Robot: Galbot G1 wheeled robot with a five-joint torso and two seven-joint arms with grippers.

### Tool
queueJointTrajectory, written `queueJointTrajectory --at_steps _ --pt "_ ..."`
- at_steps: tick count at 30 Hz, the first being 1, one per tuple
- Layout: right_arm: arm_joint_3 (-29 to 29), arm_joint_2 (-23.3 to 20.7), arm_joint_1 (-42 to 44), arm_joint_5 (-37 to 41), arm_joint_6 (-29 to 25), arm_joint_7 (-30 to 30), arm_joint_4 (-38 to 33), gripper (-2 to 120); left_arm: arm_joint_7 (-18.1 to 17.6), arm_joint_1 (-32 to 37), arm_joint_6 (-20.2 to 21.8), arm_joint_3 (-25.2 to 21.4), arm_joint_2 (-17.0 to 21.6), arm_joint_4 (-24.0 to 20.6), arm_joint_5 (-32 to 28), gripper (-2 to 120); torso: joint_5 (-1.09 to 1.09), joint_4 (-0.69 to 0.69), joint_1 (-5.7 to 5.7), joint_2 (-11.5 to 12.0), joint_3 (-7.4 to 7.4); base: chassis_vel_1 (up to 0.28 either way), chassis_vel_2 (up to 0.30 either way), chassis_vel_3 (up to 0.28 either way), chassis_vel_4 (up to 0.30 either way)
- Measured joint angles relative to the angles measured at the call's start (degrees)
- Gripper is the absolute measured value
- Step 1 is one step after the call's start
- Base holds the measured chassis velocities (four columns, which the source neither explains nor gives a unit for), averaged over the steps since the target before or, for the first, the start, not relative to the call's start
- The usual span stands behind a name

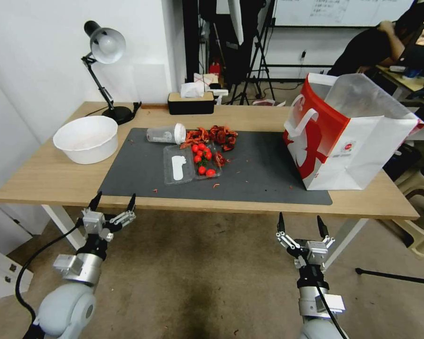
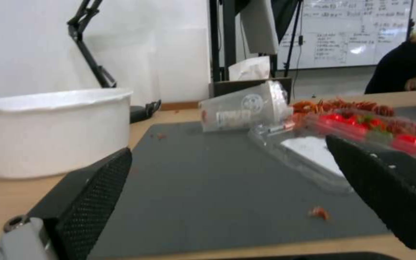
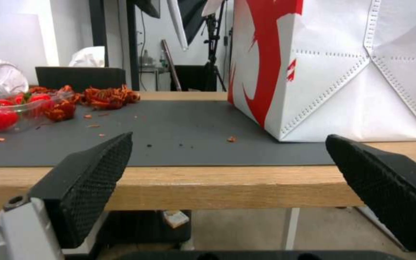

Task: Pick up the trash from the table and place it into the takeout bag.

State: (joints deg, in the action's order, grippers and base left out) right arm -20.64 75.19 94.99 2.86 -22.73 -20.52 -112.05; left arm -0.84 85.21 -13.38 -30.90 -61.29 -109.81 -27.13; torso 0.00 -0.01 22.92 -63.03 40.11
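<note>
At the near edge of the surface (image 1: 52, 179), the left arm is moving while the right arm is waiting, both slightly above the tabletop with nothing gripped. The left gripper (image 1: 113, 202) is holding its fingers (image 2: 92, 191) spread wide and empty; the right gripper (image 1: 300, 224) is likewise showing its fingers (image 3: 92, 177) parted and empty.

Ahead of the left fingers, on the dark grey mat (image 1: 259, 174), the trash is lying in a cluster: a clear tray (image 1: 180, 167) holding small red round pieces (image 1: 202, 157), a tipped cup (image 1: 165, 134) with a white lid just beyond it, and a heap of red shells (image 1: 216, 135) touching the tray's far side. Off to the outer side of the left fingers a white bowl (image 1: 87, 139) is sitting on bare wood. Loose red crumbs are scattered across the mat.

Ahead of the right fingers, the takeout bag (image 1: 348, 141) is standing upright with its mouth open, well apart from the cluster.

Judging by appearance, the tray is thin, light and springy, likely to buckle or spill if pinched hard; its rim looks like the safest hold. The cup seems light and smooth, prone to rolling, so gripping across its body seems sensible. The shells look brittle and irregular, and may crumble.
</note>
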Motion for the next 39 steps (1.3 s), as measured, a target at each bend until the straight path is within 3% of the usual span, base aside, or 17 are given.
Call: queueJointTrajectory --at_steps 12,18,25,29,31,32,35,39 --pt "0.8 -0.1 -1.3 -0.1 0.7 0.1 0.7 100 -0.5 -7.2 3.7 5.2 3.5 1.9 -4.2 100 0.00 0.02 0.00 0.0 0.00 0.000 0.000 0.000 0.000" --pt "0.8 0.0 -1.4 -0.2 0.8 0.2 0.9 100 0.3 -12.4 4.4 8.1 7.7 5.8 -6.4 100 -0.02 0.01 0.00 0.0 0.00 0.000 0.000 0.000 0.000" --pt "0.6 0.5 -1.5 -0.4 1.0 0.1 1.1 100 3.8 -21.4 4.4 11.6 14.9 11.5 -10.1 100 -0.01 0.01 0.00 0.0 0.00 0.000 0.000 0.000 0.000" --pt "0.5 0.7 -1.5 -0.5 1.1 0.1 1.1 100 5.4 -25.1 4.2 13.5 17.0 13.7 -11.6 100 -0.02 0.01 0.00 0.0 0.00 0.000 0.000 0.000 0.000" --pt "0.4 1.0 -1.5 -0.6 1.2 0.1 1.2 100 8.0 -31.7 3.0 17.9 19.6 17.7 -13.3 100 0.00 0.00 0.00 0.0 0.00 0.000 0.000 0.000 0.000" --pt "0.4 1.0 -1.5 -0.6 1.2 0.1 1.2 100 8.0 -31.7 3.0 17.9 19.6 17.7 -13.3 100 0.00 0.00 0.00 0.0 0.00 0.000 0.000 0.000 0.000" --pt "0.2 1.2 -1.6 -0.8 1.4 0.0 1.3 100 10.4 -39.4 1.5 25.2 21.1 23.3 -14.6 100 -0.01 0.00 0.01 0.0 0.00 0.000 0.000 0.000 0.000" --pt "0.1 1.2 -1.7 -0.8 1.5 -0.1 1.3 100 11.9 -43.0 0.8 28.7 21.3 26.3 -15.0 100 -0.02 0.02 0.00 0.0 0.00 0.000 0.000 0.000 0.000"
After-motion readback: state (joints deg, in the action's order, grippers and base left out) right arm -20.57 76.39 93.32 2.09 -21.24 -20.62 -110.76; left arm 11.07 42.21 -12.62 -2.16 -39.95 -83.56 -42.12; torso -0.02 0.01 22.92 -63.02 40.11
